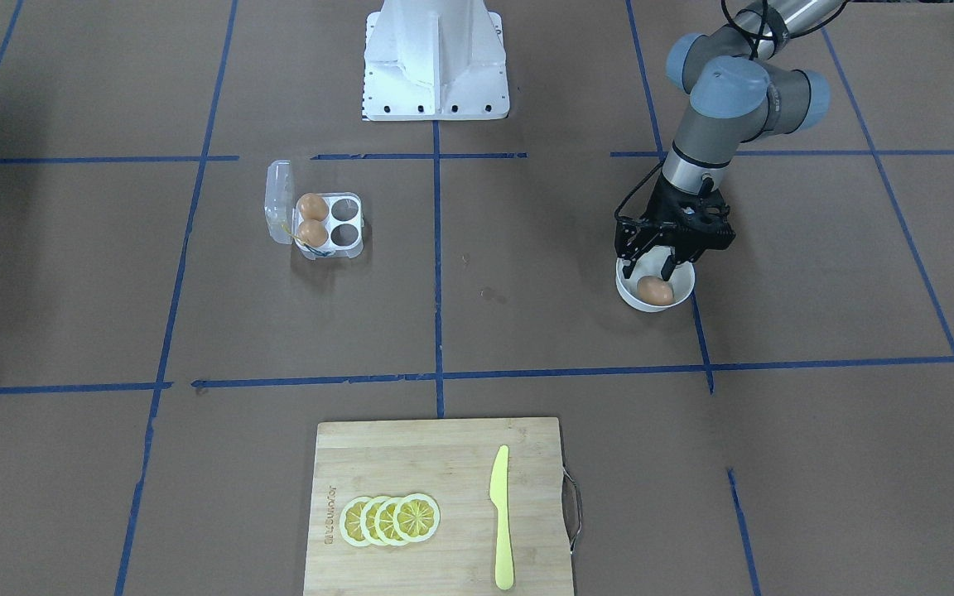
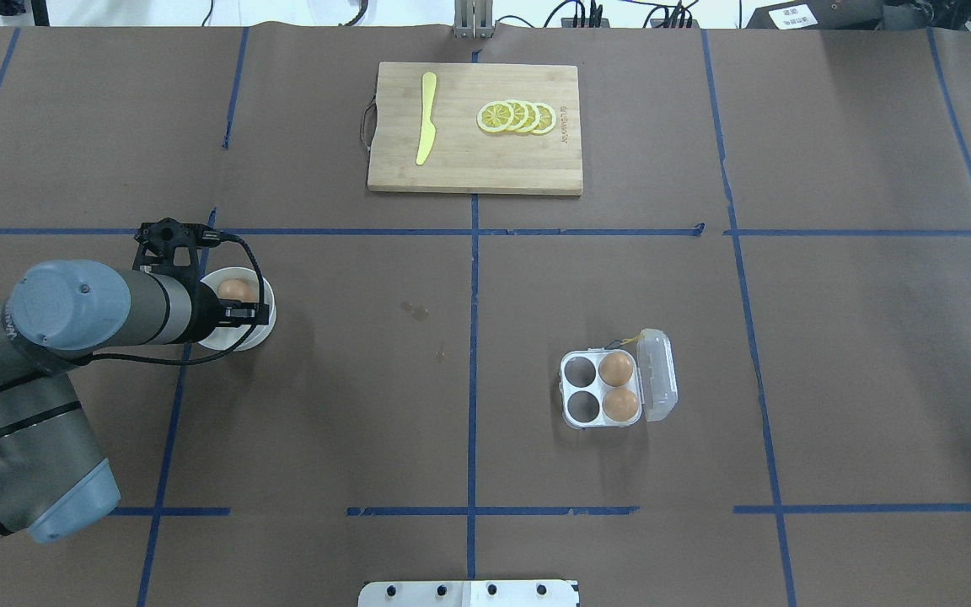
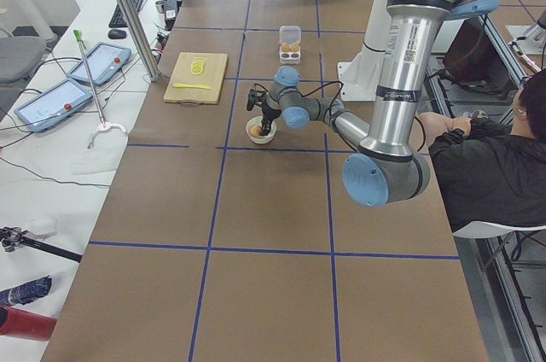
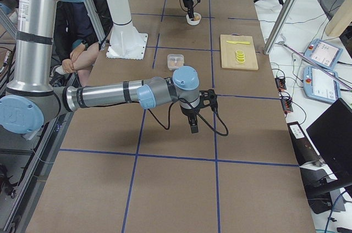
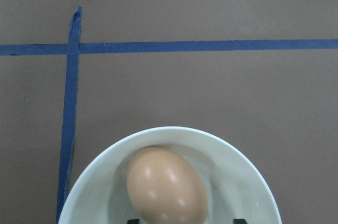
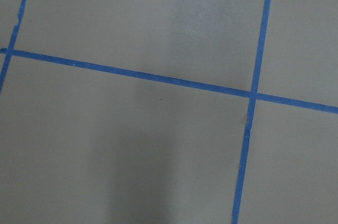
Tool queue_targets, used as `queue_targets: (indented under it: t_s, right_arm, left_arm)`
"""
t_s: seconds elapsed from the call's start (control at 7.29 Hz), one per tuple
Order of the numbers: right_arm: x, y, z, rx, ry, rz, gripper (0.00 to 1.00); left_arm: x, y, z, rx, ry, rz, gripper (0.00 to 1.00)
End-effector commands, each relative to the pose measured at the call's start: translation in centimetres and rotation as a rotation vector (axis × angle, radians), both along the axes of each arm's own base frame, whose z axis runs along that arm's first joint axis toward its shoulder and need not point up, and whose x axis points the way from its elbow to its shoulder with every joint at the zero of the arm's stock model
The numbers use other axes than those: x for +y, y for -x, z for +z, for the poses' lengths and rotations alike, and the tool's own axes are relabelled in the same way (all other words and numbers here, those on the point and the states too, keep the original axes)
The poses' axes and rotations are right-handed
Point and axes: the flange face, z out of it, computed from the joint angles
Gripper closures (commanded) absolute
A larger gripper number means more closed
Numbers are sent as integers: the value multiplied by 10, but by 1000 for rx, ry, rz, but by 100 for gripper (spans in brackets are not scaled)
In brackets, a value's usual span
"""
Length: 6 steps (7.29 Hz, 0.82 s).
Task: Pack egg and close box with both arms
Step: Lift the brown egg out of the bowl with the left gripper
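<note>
Egg (image 5: pixel 166 184) in white bowl (image 5: pixel 240 163), left jaws wide astride it, not yet gripped. Box (image 2: pixel 581 389) well apart, lid (image 2: pixel 658 375) open, two cells filled, two empty. Right jaws: empty; open or closed, cannot tell.

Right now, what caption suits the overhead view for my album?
Left black two-finger gripper, open, straddles a light-brown egg in a round white bowl; clear plastic carton lies open.

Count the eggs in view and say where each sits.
3. One egg lies in the white bowl under the left gripper; two eggs fill the box cells nearest its open lid. None appears hidden.
</note>
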Motion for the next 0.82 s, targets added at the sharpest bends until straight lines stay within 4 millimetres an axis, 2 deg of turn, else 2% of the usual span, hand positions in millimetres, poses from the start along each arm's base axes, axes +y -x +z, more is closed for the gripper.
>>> queue_targets:
  t_s: [0.0, 0.27, 0.69]
  right_arm:
    - [0, 0, 1, 1, -2, -4, 0]
    - [0, 0, 1, 1, -4, -4, 0]
    - [-3, 0, -2, 2, -10, -3, 0]
  left_arm:
    - [-3, -4, -6, -30, 25, -3, 40]
    - [-6, 0, -4, -32, 35, -14, 43]
    - [-20, 13, -1, -58, 48, -40, 33]
